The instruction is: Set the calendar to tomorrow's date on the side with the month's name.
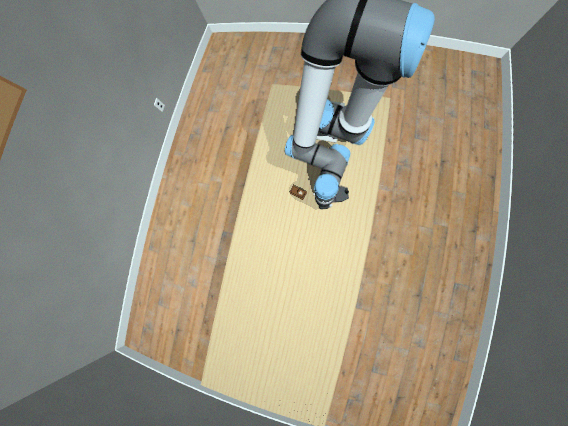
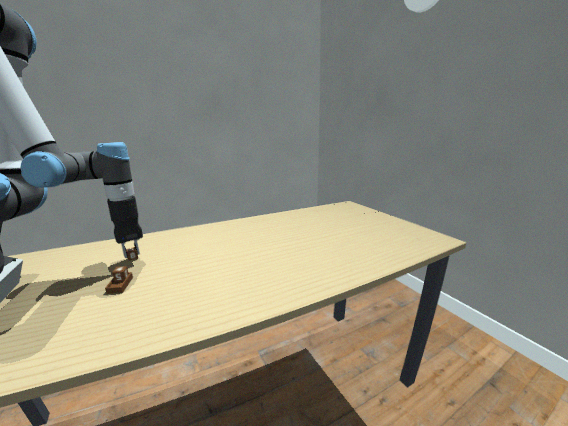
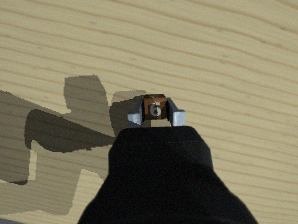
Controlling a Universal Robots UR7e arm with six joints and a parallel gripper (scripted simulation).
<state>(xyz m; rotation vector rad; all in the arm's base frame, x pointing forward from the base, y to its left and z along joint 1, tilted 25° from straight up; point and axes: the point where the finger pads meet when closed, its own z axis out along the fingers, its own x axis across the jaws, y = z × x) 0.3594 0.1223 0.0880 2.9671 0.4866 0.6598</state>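
The gripper (image 2: 131,252) (image 3: 156,113) is shut on a brown cube (image 2: 132,255) (image 3: 155,107) and holds it above the table, beside the tray. In the wrist view a white digit that looks like a 6 shows on this cube. In the exterior view its facing side bears a round digit, too small to read surely. The brown tray (image 1: 293,190) (image 2: 115,288) rests on the table. Another brown cube (image 1: 300,192) (image 2: 120,274) is on the tray, with a white digit like a 5 facing the exterior camera. The gripper's fingers are hidden in the top view.
The pale wooden table (image 1: 290,280) (image 2: 260,270) extends far beyond the tray. The robot's base stands at one end of the table. The arm's shadows fall around the tray and on the table under the gripper. The tray is out of the wrist view.
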